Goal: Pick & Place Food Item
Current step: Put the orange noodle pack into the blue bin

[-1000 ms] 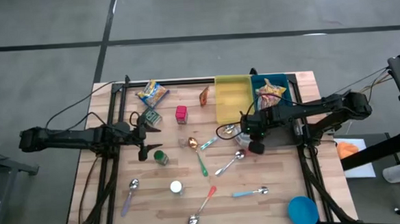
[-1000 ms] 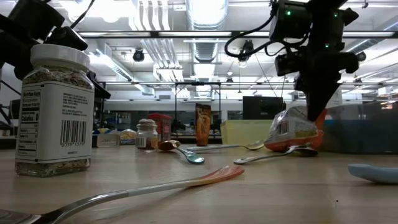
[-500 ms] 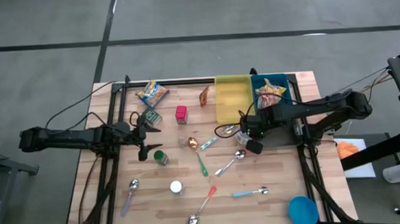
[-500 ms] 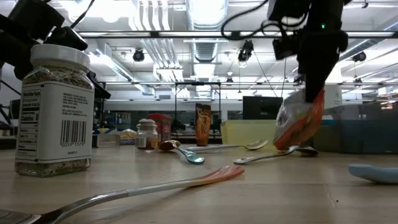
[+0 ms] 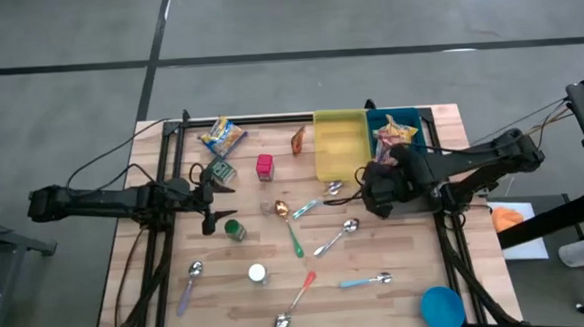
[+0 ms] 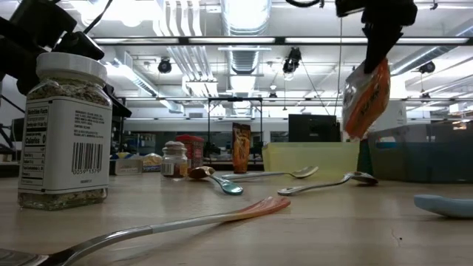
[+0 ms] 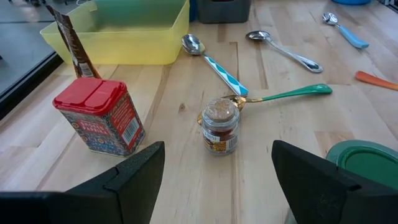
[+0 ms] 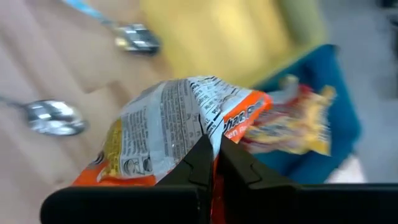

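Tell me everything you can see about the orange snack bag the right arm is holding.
The orange snack bag is a crinkly foil-like packet, orange with a white printed panel of small text on its back. The right gripper is shut on its edge, and it hangs clear above the table, touching nothing else. It sits near the blue bin, which already holds another snack packet.

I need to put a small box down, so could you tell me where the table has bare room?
The near left corner is bare, beside the purple-handled spoon. So is the stretch between the orange-handled spoon and the blue bowl. The middle is crowded with spoons and jars, around the green lid and the green-handled spoon.
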Available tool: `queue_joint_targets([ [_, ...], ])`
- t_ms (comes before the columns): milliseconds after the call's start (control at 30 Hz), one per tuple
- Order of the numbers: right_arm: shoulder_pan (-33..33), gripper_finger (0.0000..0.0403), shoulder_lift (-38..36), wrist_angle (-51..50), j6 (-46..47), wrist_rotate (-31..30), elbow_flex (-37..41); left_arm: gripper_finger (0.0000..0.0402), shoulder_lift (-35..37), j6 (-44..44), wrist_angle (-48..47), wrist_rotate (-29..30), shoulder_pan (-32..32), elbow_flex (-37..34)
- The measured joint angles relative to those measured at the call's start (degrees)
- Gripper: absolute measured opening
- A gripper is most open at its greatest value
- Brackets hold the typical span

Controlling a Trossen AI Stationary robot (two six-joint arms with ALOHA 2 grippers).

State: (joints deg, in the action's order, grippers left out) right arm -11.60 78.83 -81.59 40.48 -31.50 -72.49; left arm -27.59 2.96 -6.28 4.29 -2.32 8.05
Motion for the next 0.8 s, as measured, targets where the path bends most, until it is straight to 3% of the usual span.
queue_joint_targets([
  [167,-0.28,0.0011,0.0,-8.65,8.05,-5.3,-1.33,0.0301,0.0,-0.04,0.0,0.01,0.01,0.0],
  [367,1.0,0.0011,-1.74,-8.44,9.01,-10.93,0.22,0.0301,0.0,-0.13,0.0,0.0,0.01,0.0],
  [800,12.84,0.0011,-9.75,-8.43,8.66,-13.67,9.15,0.0301,0.0,-0.11,-0.24,0.0,0.0,0.0],
])
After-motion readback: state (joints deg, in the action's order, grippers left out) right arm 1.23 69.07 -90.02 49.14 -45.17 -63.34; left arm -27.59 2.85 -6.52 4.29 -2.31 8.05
